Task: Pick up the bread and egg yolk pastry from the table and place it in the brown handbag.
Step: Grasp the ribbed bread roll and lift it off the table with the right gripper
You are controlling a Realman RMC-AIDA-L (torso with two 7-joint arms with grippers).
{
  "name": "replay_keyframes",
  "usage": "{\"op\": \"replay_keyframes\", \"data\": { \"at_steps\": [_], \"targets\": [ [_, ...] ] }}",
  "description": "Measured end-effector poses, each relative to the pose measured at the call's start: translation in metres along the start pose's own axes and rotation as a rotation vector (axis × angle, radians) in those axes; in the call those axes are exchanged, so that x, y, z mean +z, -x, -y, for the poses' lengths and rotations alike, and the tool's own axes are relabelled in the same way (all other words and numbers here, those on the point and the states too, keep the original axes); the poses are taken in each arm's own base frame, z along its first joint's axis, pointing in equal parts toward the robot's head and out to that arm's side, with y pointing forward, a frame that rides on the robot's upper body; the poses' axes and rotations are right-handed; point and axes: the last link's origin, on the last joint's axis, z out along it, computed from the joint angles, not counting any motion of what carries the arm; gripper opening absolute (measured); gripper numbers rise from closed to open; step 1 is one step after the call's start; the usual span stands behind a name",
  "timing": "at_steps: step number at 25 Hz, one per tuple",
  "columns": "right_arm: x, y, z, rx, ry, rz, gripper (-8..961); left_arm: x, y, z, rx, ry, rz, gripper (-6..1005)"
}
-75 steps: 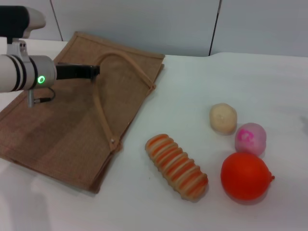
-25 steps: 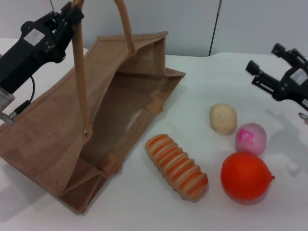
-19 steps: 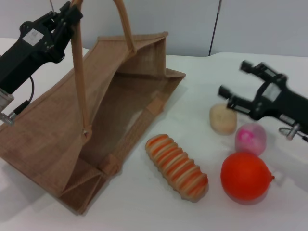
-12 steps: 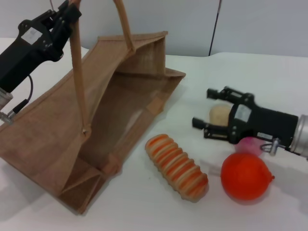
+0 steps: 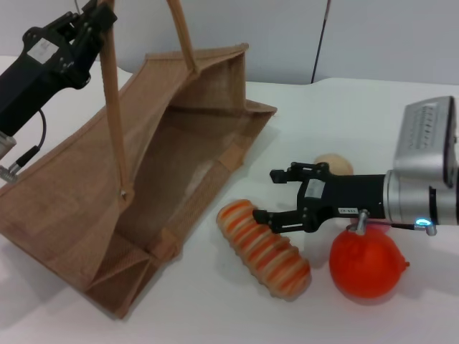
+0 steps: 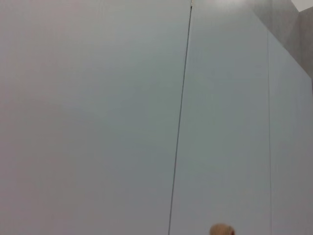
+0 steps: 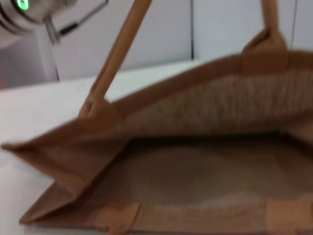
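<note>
The striped orange and cream bread (image 5: pixel 267 252) lies on the white table in front of the bag's mouth. My right gripper (image 5: pixel 267 196) is open, with its fingers just over the bread's far end. The pale egg yolk pastry (image 5: pixel 334 163) shows partly behind the right gripper. The brown handbag (image 5: pixel 179 165) lies on its side with its mouth held open towards the bread. My left gripper (image 5: pixel 99 16) is shut on one handle (image 5: pixel 115 129) and holds it up at the top left. The right wrist view looks into the open bag (image 7: pixel 195 171).
A round orange fruit (image 5: pixel 366 261) sits right of the bread, under the right wrist. The pink ball is hidden behind the right arm. The table's far edge and a grey wall lie behind. The left wrist view shows almost only wall.
My right gripper has moved left and down, from over the pastry to the bread's far end. The left gripper still holds the bag's handle up.
</note>
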Motion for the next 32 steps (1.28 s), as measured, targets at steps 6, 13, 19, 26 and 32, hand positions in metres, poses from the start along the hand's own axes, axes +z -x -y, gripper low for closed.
{"op": "replay_keyframes", "data": {
  "at_steps": [6, 13, 19, 26, 32],
  "targets": [
    [0.008, 0.004, -0.009, 0.023, 0.051, -0.095, 880, 0.000, -0.001, 0.001, 0.002, -0.003, -0.004, 113],
    [0.028, 0.007, -0.021, -0.019, 0.028, -0.247, 880, -0.001, -0.002, 0.001, 0.003, -0.010, -0.012, 113],
    [0.032, 0.008, -0.025, -0.035, 0.030, -0.290, 879, 0.001, -0.002, 0.001, 0.004, -0.004, -0.014, 113],
    [0.032, 0.008, -0.027, -0.046, 0.036, -0.299, 879, 0.000, -0.003, 0.002, 0.005, -0.010, -0.020, 113],
    [0.032, 0.009, -0.026, -0.042, 0.036, -0.303, 717, 0.000, -0.003, 0.002, 0.005, -0.010, -0.020, 113]
  ]
}}
